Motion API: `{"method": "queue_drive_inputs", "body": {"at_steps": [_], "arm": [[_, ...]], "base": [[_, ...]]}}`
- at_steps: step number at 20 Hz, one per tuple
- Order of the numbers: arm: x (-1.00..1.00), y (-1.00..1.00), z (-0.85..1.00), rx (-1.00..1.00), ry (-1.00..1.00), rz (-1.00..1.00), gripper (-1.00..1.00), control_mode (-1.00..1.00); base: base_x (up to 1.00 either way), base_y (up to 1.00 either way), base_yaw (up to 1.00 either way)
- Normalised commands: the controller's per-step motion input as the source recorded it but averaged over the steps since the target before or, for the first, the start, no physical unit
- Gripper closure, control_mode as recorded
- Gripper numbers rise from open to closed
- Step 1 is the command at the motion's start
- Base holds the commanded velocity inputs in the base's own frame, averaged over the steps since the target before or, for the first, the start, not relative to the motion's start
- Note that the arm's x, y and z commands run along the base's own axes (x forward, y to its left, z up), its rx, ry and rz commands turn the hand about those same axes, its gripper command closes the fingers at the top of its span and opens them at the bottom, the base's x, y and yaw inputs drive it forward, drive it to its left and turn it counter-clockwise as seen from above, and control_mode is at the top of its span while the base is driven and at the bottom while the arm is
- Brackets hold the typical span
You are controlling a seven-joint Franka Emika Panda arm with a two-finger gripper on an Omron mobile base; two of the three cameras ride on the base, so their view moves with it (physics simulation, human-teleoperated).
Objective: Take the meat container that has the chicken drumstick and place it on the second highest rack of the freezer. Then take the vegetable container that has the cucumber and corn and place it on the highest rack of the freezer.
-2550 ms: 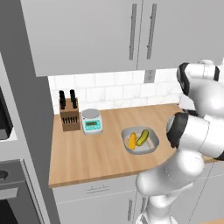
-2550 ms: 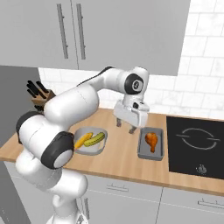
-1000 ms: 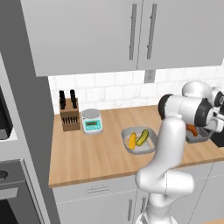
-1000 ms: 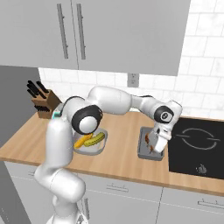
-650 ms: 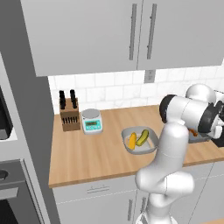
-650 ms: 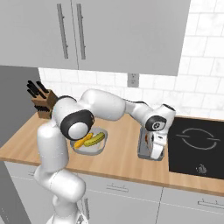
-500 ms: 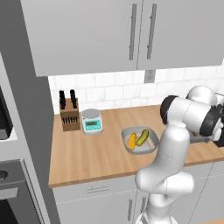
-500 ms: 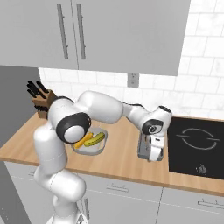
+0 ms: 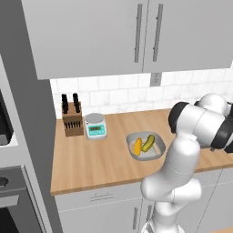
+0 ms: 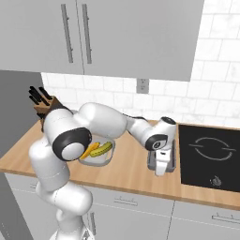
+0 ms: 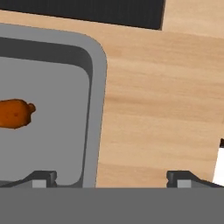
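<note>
Hand view: tray rim [image 11: 99, 109] between spread fingertips [image 11: 43, 178].

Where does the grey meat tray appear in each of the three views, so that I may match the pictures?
Left base view: at the far right, the white arm covers its place.
Right base view: the tray lies right of centre, beside the black stovetop.
Hand view: the tray takes the left half, with the drumstick inside.
Shared landmark: the wooden counter.
</note>
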Motion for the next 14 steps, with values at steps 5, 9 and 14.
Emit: {"method": "queue_drive_inputs", "body": {"at_steps": [5, 9, 14], "arm": [[0.19, 0.0, 0.0, 0.0, -0.04, -0.01, -1.0, -1.0], [0.23, -0.02, -0.08, 0.0, -0.01, -0.02, -1.0, -1.0], [0.12, -0.01, -0.37, -0.02, 0.0, 0.0, -1.0, -1.0]], "base": [[0.0, 0.0, 0.0], [0.0, 0.0, 0.0], [0.0, 0.0, 0.0]]}}
